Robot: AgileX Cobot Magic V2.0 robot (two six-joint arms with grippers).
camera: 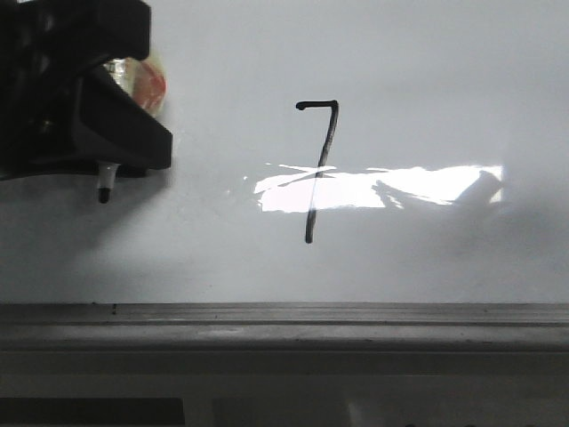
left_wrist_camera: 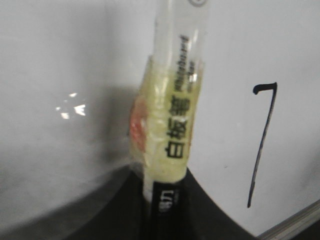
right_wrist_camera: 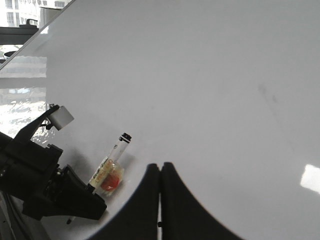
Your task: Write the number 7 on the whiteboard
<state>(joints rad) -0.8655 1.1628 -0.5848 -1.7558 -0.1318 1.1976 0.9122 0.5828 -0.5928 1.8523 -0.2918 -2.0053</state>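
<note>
The number 7 [camera: 318,169] stands finished on the whiteboard [camera: 427,71], its long stroke running top to bottom with a slight slant. It lies well apart from the left gripper [camera: 105,182], off toward the robot's right side, and that arm is the nearer one. The left jaws hold a taped marker [left_wrist_camera: 172,125], its dark tip seemingly lifted off the board. The right gripper [right_wrist_camera: 160,197] shows its jaws pressed together, holding nothing.
</note>
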